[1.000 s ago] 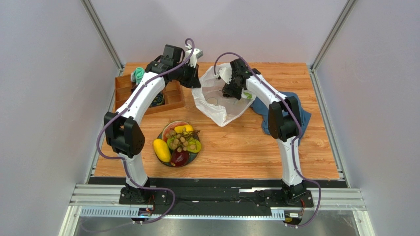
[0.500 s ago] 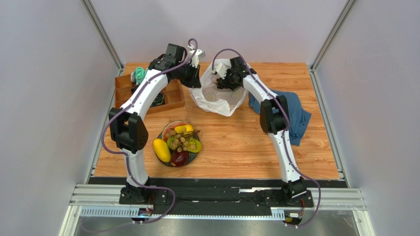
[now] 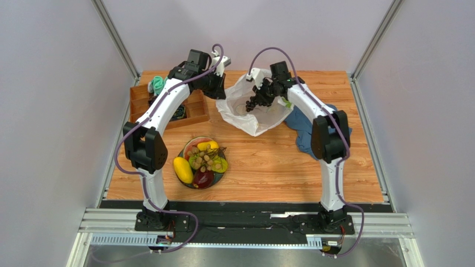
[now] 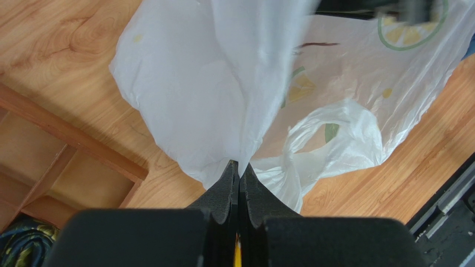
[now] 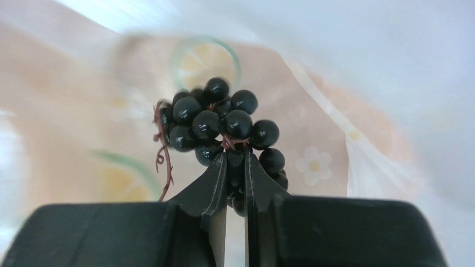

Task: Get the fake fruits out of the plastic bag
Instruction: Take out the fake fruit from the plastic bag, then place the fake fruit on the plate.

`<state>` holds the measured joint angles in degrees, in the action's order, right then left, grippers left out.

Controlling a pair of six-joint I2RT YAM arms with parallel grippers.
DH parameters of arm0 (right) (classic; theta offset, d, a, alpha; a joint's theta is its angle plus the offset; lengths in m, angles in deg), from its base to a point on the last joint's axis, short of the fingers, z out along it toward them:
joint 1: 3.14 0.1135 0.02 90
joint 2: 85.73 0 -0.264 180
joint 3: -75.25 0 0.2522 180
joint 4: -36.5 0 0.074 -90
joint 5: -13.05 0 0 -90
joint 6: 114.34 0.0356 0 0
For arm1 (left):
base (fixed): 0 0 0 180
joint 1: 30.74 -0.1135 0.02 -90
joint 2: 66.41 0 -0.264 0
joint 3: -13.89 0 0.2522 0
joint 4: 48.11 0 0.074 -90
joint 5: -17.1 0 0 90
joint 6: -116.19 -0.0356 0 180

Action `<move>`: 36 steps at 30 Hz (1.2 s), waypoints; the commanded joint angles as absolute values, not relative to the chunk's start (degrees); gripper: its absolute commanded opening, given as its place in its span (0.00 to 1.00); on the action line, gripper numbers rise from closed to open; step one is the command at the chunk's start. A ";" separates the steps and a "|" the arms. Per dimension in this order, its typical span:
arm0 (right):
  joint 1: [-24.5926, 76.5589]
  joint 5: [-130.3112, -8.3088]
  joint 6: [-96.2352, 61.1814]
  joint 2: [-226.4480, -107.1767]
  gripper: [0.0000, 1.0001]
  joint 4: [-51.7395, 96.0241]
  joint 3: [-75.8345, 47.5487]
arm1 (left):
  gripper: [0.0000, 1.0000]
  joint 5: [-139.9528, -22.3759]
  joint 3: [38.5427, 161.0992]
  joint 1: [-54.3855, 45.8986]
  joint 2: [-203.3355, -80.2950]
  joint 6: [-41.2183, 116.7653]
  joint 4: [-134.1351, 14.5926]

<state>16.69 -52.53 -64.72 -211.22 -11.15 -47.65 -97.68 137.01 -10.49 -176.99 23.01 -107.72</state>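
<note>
Right tool (image 5: 235,161): clamped dark purple plastic grape bunch (image 5: 214,119)
Left tool (image 4: 240,167): pinched white lemon-printed plastic bag (image 4: 189,83), 12 o'clock on counter (image 3: 279,161)

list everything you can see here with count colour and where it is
plastic bag: 1, white with lemon prints, far middle of table
grape bunch: 1, dark, at the bag mouth
fruit pile: several pieces, yellow, green, red, tan, on the plate
plate: 1, colour unclear, near left of table
tray: 1, brown wood, far left
teal bundle: 1, at tray's far corner
dark bundle: 1, dark blue and yellow, in tray
cloth: 1, blue, right of bag
table: 1, wood
left tool: 1, black, shut on the bag
right tool: 1, black, shut on the grape bunch
</note>
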 commanded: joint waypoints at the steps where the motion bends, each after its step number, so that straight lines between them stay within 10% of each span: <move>1: 17.51 -45.05 -55.73 -195.79 0.04 -8.47 -43.46 | 0.00 -96.46 141.64 -10.00 -177.41 23.82 -105.91; 10: 17.86 -37.41 -43.86 -185.68 0.04 -14.52 -43.36 | 0.00 -93.83 147.00 -8.60 -180.14 24.79 -104.94; 13: 18.91 -37.23 -44.20 -182.25 0.04 -17.60 -43.45 | 0.61 -90.49 150.86 -8.51 -179.97 22.95 -108.53; 14: 19.79 -37.05 -44.29 -181.45 0.04 -18.21 -43.54 | 0.99 -89.09 151.14 -8.68 -179.09 22.07 -108.98; 36: 49.67 -43.98 -59.41 -194.96 0.05 -21.47 -55.90 | 0.99 -85.65 122.14 -23.09 -140.25 22.94 -107.05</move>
<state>48.23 -40.55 -57.12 -190.90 -23.59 -49.38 -84.91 125.12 -21.14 -143.58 23.04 -106.41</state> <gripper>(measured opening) 0.136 0.992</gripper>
